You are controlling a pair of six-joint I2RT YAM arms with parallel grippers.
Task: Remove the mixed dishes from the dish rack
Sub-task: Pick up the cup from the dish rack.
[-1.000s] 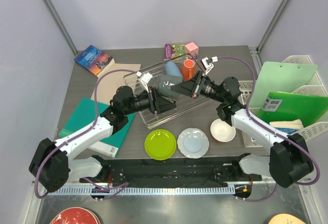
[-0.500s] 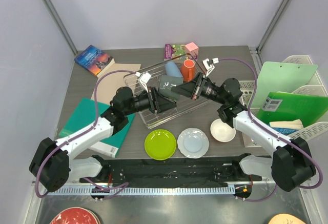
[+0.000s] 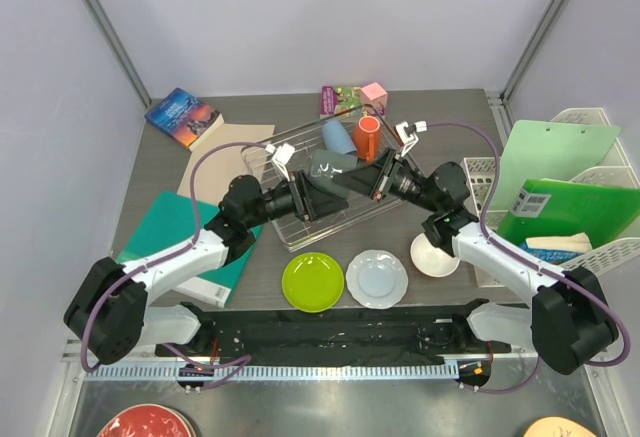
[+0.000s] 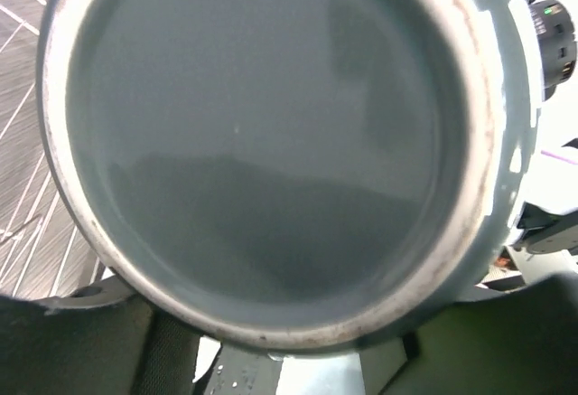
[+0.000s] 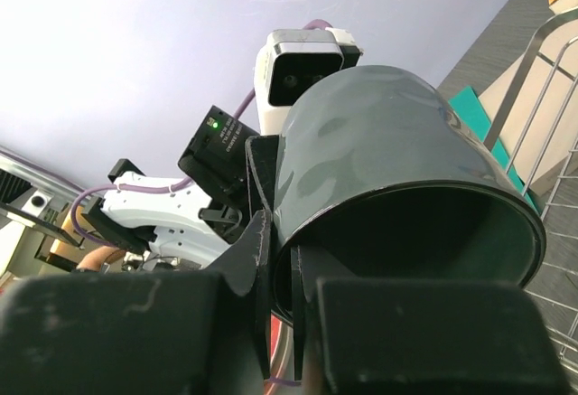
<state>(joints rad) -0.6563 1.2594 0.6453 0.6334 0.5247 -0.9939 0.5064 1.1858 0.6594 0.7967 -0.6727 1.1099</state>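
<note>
The dark grey mug (image 3: 328, 169) hangs on its side above the silver wire dish rack (image 3: 296, 241). My right gripper (image 3: 354, 177) is shut on its rim, one finger inside and one outside (image 5: 291, 259); the mug (image 5: 379, 133) fills that view. My left gripper (image 3: 312, 197) is open right at the mug's base, which fills the left wrist view (image 4: 271, 142). The light blue cup (image 3: 337, 135) and orange mug (image 3: 367, 137) are in the rack's far end. The lime-green plate (image 3: 313, 282), pale blue-white plate (image 3: 377, 278) and white bowl (image 3: 432, 259) lie on the table in front.
A teal book (image 3: 165, 232) and tan board (image 3: 215, 162) lie left, a dark book (image 3: 182, 115) at back left. White lattice baskets with a green clipboard (image 3: 555, 172) stand right. A red plate (image 3: 145, 423) and a peach plate (image 3: 555, 427) sit at the near edge.
The right arm has dropped slightly over the bowl, still holding the mug. My left gripper has opened wider at the mug's base.
</note>
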